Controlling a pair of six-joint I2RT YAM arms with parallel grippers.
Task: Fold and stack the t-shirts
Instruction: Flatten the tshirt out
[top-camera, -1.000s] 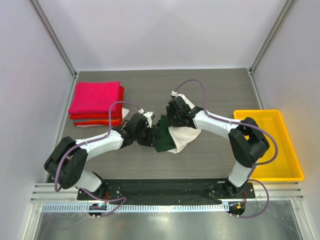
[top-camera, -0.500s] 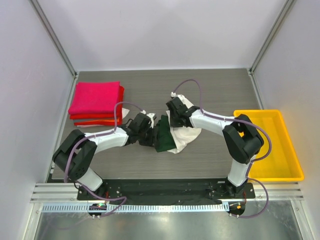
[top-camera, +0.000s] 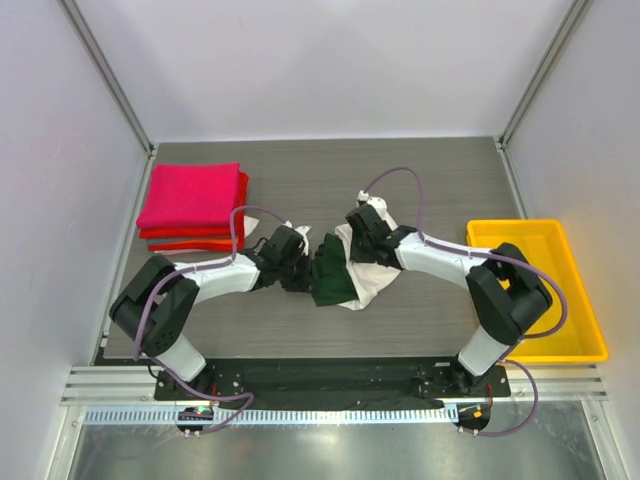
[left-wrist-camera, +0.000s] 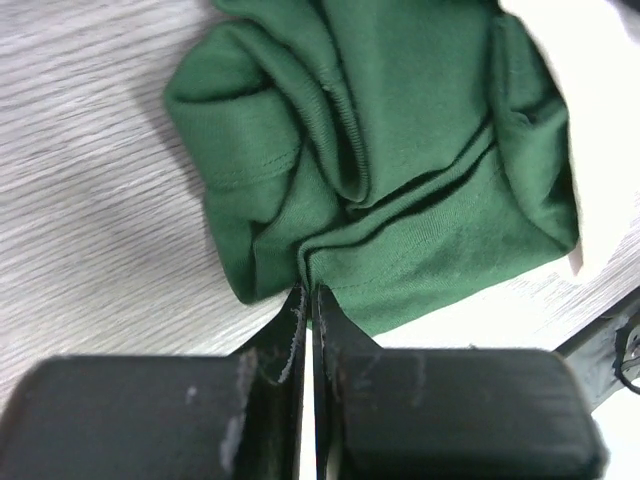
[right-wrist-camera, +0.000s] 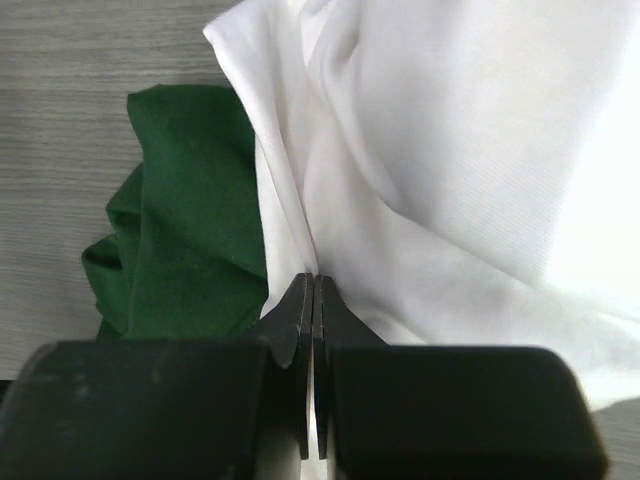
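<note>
T-shirt, cream-white with dark green parts (top-camera: 345, 275), lies crumpled in a heap on the table (top-camera: 430, 175), directly between your two grippers and touching both. Left gripper (left-wrist-camera: 308, 293): fingers pressed together, tips closed on the near edge of the green cloth. In the left wrist view the folds of the green part run down and meet right at the tips, with white cloth showing past it, ahead and to the right. Right gripper (right-wrist-camera: 311, 280): fingers likewise pressed together, pinching a crease of the white cloth. In the right wrist view that crease runs straight out from the tips, the white body spreads ahead and to the right of them, and a bunched green part sits just to their left. From above, note that both arms reach inward, so the grippers face each other across the heap, near one another but apart. Stack of folded t-shirts (top-camera: 190, 195), magenta-pink on top and red below, rests well apart from the left gripper, beyond it on its outer side. Yellow tray (top-camera: 590, 335) stands well apart from the right gripper, on its outer side. Printed lettering on the shirt cannot be made out.
</note>
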